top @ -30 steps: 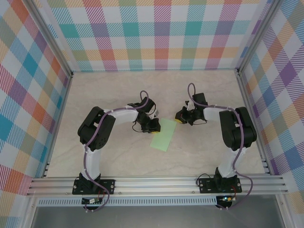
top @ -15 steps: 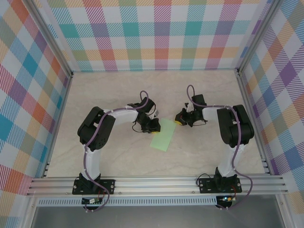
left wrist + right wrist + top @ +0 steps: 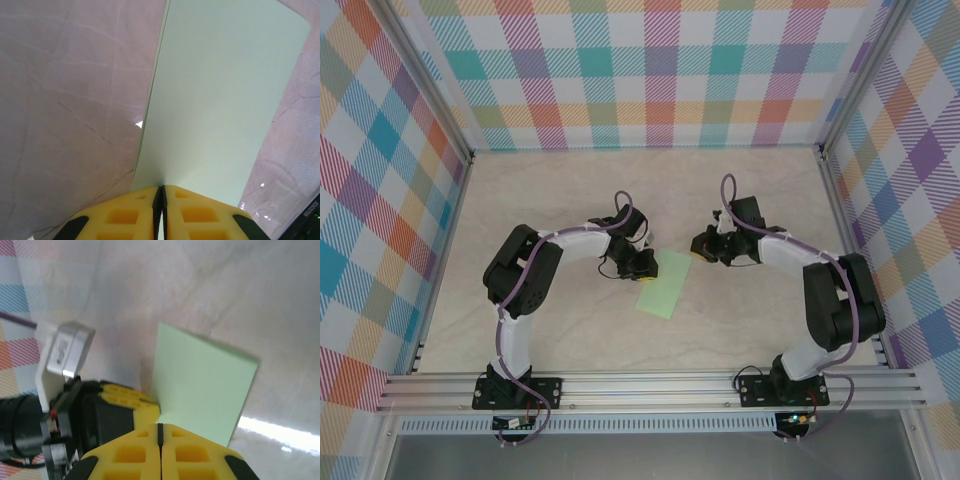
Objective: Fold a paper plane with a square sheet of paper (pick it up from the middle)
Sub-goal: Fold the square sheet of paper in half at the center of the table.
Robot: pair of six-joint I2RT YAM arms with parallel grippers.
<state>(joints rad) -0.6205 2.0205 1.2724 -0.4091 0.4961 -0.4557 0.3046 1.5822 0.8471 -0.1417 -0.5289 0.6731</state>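
Observation:
The square sheet of paper (image 3: pixel 665 285) lies folded into a pale green rectangle on the marble table, mid-way between the arms. My left gripper (image 3: pixel 647 262) is shut on its upper left edge. In the left wrist view the sheet (image 3: pixel 220 100) runs away from the closed yellow tips of the left gripper (image 3: pixel 161 189), a sliver of green between the pads. My right gripper (image 3: pixel 699 248) is shut above the sheet's upper right corner. In the right wrist view the left gripper meets the paper (image 3: pixel 200 385); whether it pinches the paper I cannot tell. The left gripper's fingers (image 3: pixel 131 399) sit beside it.
Plaid walls (image 3: pixel 660 70) close the table on three sides. An aluminium rail (image 3: pixel 650 385) with both arm bases runs along the near edge. The left wrist's camera mount (image 3: pixel 62 352) is close to my right fingers. Bare marble table (image 3: pixel 570 190) lies behind the grippers.
The right arm's elbow has swung outward to the right, while its gripper has risen above the paper's corner. The left arm and the paper have not moved.

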